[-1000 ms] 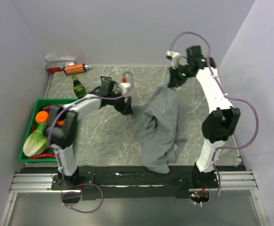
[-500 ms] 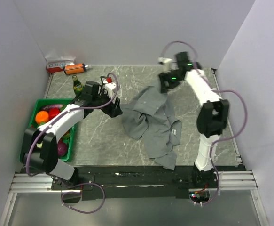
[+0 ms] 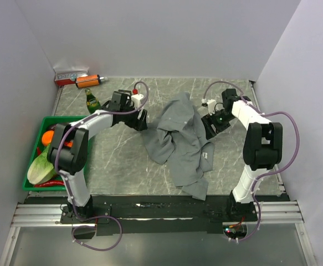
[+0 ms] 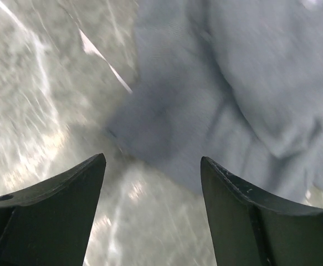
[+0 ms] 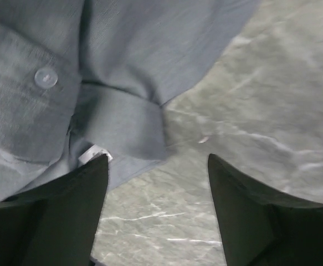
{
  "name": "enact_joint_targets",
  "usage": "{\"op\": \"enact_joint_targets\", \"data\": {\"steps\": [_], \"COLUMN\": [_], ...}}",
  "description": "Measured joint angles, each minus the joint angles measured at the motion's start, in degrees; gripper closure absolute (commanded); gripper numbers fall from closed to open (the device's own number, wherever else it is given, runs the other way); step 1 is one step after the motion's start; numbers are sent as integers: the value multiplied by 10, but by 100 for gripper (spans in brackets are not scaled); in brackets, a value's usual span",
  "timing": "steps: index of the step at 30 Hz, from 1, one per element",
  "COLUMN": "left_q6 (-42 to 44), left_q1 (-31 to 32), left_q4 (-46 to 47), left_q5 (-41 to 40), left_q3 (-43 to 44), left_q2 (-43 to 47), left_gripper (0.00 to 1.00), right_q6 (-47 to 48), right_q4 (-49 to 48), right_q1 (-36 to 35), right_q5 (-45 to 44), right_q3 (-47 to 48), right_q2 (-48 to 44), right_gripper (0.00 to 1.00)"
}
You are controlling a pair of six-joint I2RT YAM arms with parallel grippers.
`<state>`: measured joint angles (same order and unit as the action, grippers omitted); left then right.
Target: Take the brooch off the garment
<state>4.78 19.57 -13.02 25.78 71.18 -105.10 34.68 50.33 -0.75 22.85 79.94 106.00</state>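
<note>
The brooch cannot be made out in any view. The garment (image 3: 180, 138) lies crumpled mid-table (image 3: 117, 160). The right wrist view shows a small pale button (image 5: 46, 77) and a white label corner (image 5: 95, 153) beside a folded cuff. Both arms reach inward, low over the table. The left gripper (image 3: 141, 119) is at the shirt's left edge and the right gripper (image 3: 210, 126) at its right edge. Each has its jaws spread wide and holds nothing.

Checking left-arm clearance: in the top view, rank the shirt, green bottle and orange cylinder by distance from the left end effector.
1. Shirt, just right of the left end effector.
2. Green bottle, to its left.
3. Orange cylinder, back-left corner.
</note>
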Motion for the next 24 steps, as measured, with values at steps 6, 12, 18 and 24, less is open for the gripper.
{"op": "enact_joint_targets", "data": {"steps": [6, 12, 18, 24], "left_q6": [-17, -19, -26, -26], "left_q1": [-6, -7, -7, -7], "left_q4": [14, 12, 13, 10], "left_q5": [-1, -7, -12, -4], "left_q3": [57, 63, 95, 100], "left_q2": [-73, -114, -134, -146], "left_gripper": [32, 34, 57, 99], "right_q6": [13, 23, 23, 13], "right_q4": [-1, 0, 8, 20], "right_q1": [0, 1, 2, 2], "right_q5": [5, -1, -2, 10], "right_q3": [-9, -8, -2, 15], "right_q2": [2, 31, 72, 86], "right_gripper": [19, 24, 48, 88]}}
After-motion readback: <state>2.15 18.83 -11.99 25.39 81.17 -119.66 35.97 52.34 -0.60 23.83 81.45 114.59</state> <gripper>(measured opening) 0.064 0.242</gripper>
